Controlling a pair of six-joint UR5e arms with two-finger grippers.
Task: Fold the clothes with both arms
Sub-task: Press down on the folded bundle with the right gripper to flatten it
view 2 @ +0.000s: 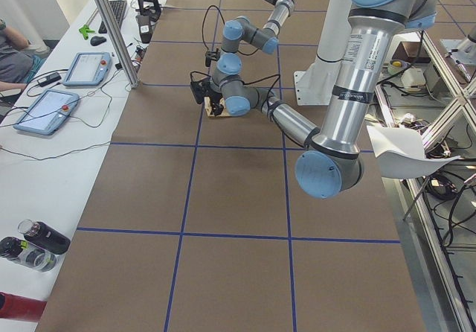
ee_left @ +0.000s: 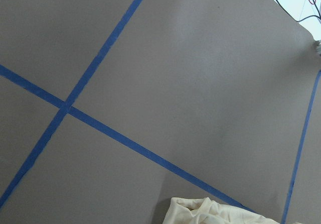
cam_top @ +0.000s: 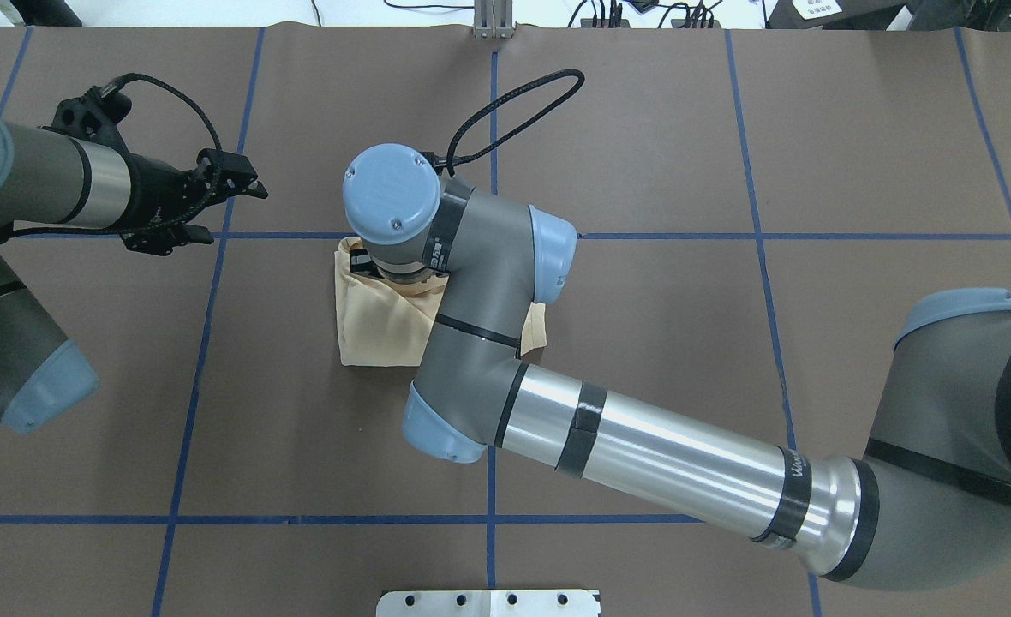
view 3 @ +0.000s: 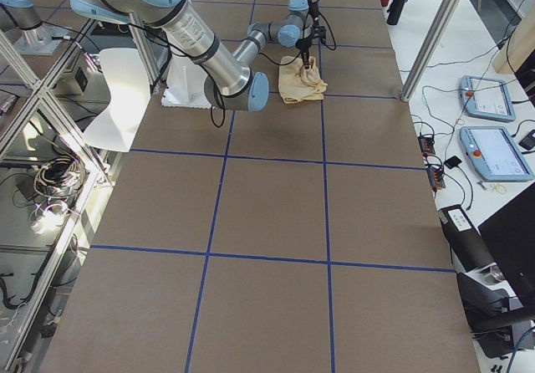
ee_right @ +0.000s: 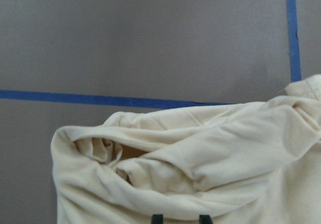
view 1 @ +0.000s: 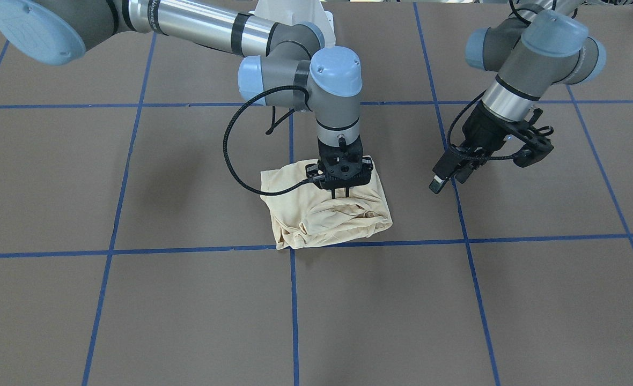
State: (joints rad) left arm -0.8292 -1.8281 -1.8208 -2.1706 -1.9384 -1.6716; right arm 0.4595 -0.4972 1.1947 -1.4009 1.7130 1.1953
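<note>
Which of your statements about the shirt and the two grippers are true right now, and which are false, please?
1. The right gripper points down onto the shirt. True.
2. The left gripper touches the shirt. False: it hangs over bare table, off to the shirt's side.
3. The shirt lies spread flat with its sleeves out. False: it is gathered into a compact bundle.
4. The shirt sits by a crossing of blue tape lines. True.
</note>
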